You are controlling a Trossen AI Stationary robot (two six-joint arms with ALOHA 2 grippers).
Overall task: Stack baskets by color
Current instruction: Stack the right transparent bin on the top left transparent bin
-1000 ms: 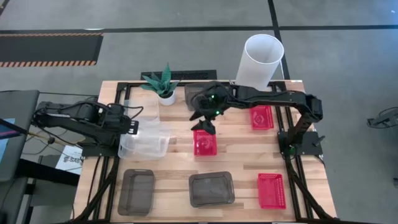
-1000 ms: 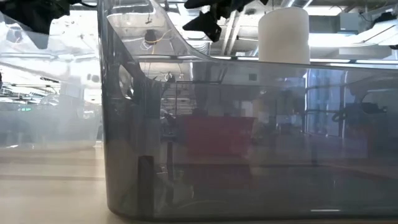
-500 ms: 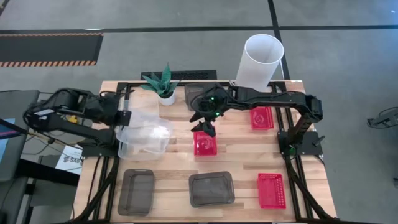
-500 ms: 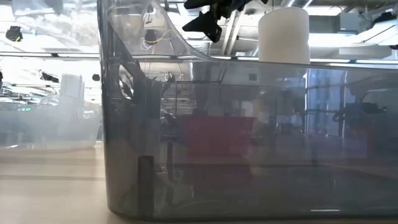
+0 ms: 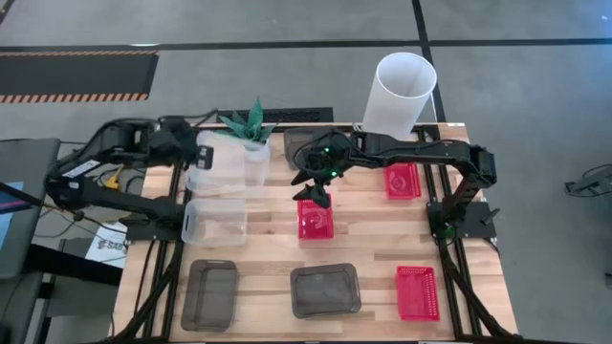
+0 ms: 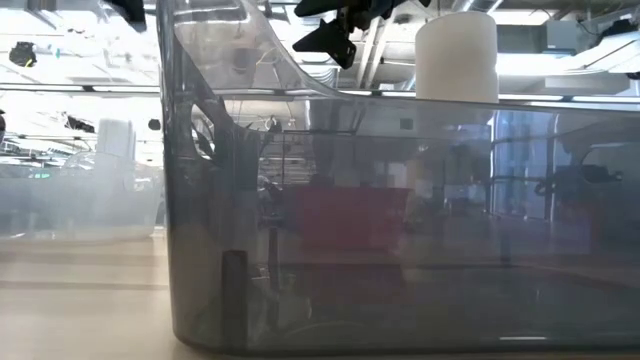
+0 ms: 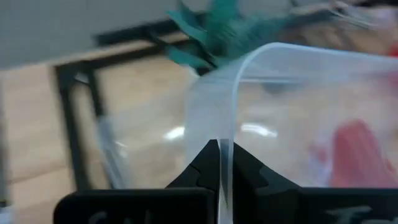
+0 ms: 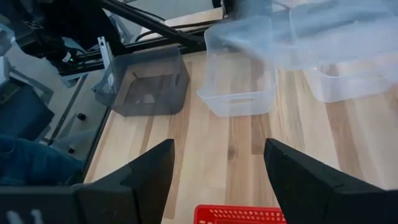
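My left gripper (image 5: 194, 156) is shut on a clear whitish basket (image 5: 228, 164), held in the air at the far left next to the green plant (image 5: 251, 129). A second clear basket (image 5: 214, 222) rests flat on the table below it. My right gripper (image 5: 312, 191) hangs open above a red mesh basket (image 5: 316, 221) at mid-table, touching nothing. Two more red baskets (image 5: 403, 180) (image 5: 418, 291) lie on the right. Two dark grey baskets (image 5: 210, 294) (image 5: 325, 290) lie near the front, and a third (image 5: 302, 143) lies at the back. My left gripper pinches one side wall of the clear basket at its rim (image 7: 234, 124) between its two fingers (image 7: 205, 163), one on each face of the wall. It comes from the table's left, slanting down. The basket hangs tilted, lifted clear of the table and of the other clear basket.
A tall white cylinder (image 5: 402, 91) stands at the far right corner. The plant's white pot (image 5: 255, 150) stands right beside the lifted basket. In the low view, one dark grey basket's wall (image 6: 400, 220) fills the picture. Bare wood lies between the basket rows.
My left gripper has risen and swung toward the table's far edge, turning as it went. The clear basket it holds has tipped and come up off the other clear basket, which stays on the table. The lifted one now hangs by the plant.
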